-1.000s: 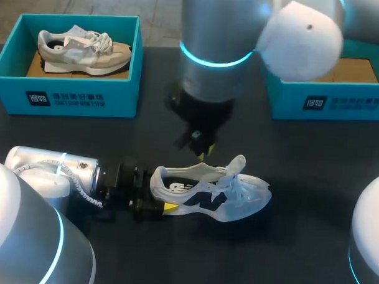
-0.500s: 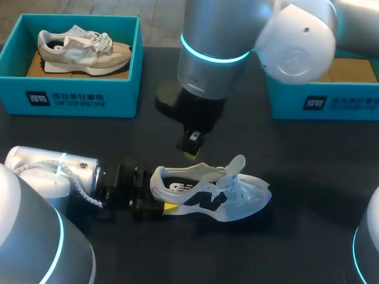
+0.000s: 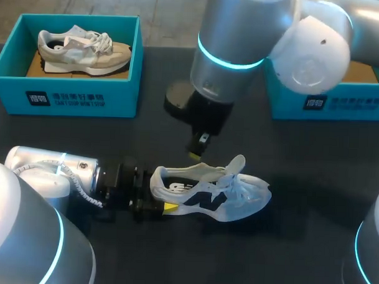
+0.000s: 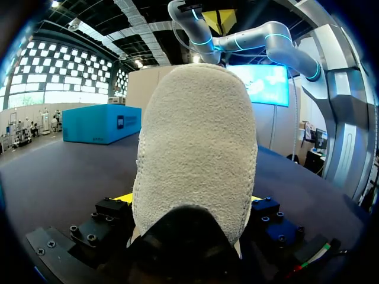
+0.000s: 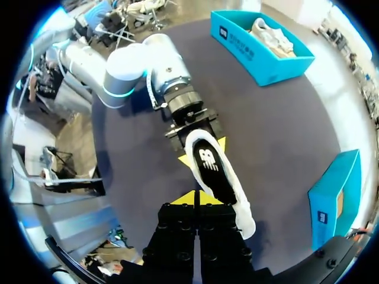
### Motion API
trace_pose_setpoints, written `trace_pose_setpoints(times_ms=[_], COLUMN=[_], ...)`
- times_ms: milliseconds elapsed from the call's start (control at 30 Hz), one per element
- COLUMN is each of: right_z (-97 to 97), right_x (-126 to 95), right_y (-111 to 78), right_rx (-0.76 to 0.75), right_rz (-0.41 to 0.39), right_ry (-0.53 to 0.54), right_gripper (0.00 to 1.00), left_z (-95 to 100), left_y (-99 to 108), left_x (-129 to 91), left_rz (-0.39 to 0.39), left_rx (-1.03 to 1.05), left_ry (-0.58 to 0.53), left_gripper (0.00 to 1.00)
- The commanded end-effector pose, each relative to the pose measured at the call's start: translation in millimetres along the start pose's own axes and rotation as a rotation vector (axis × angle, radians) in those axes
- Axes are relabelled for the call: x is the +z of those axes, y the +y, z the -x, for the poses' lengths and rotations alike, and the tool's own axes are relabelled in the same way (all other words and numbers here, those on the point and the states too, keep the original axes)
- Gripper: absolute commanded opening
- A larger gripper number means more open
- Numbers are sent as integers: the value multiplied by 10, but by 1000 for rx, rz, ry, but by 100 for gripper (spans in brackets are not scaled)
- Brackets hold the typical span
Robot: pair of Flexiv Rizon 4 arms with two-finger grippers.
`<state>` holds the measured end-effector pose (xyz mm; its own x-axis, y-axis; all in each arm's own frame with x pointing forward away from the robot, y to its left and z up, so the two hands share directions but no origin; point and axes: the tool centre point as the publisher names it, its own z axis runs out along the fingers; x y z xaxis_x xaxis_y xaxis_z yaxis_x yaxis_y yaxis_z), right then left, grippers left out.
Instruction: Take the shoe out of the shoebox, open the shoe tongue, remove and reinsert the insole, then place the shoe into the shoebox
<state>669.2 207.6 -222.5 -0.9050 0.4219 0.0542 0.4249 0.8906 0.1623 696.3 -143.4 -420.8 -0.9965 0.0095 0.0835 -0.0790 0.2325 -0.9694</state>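
A white shoe (image 3: 212, 192) with a navy logo lies on its sole mid-table, toe to the right. My left gripper (image 3: 157, 202) comes in low from the left and is shut on its heel. In the left wrist view the heel (image 4: 195, 142) fills the space between the yellow tips. The right wrist view looks down into the shoe, where a black insole (image 5: 208, 164) with a white logo lies inside. My right gripper (image 3: 197, 150) hangs well above the shoe's collar, shut and holding nothing, its yellow tips (image 5: 196, 198) pressed together.
A teal shoebox (image 3: 11, 67) at the back left holds a beige shoe (image 3: 80, 50). A second teal shoebox (image 3: 331, 100) stands at the back right, partly hidden behind my right arm. Dark tabletop surrounds the white shoe.
My right arm has shifted to the right and turned above the shoe, its fingers closing fully. The shoe and the left arm have not moved.
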Motion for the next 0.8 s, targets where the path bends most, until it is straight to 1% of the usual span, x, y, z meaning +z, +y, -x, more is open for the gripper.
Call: trace_pose_setpoints(times_ms=[33,100,133,333,367,400,800], right_z=[-7,-9,-11,-24,-26,-19,-19], right_x=[231,294,326,474,523,588,588], right_y=[155,187,206,262,259,240,240], right_rx=[-44,-66,-72,-126,-126,-121,-121], right_rz=[-11,-10,-26,-56,-64,-53,-53], right_ry=[4,0,-8,-35,-30,7,7], right_gripper=[0,0,0,0,0,0,0], left_z=[5,5,5,5,5,5,5], left_y=[2,2,2,2,2,2,2], left_x=[-9,-9,-9,-9,-9,-9,-9], left_rz=[2,2,2,2,2,2,2], left_rx=[0,0,0,0,0,0,0], left_ry=[2,2,2,2,2,2,2], left_gripper=[0,0,0,0,0,0,0])
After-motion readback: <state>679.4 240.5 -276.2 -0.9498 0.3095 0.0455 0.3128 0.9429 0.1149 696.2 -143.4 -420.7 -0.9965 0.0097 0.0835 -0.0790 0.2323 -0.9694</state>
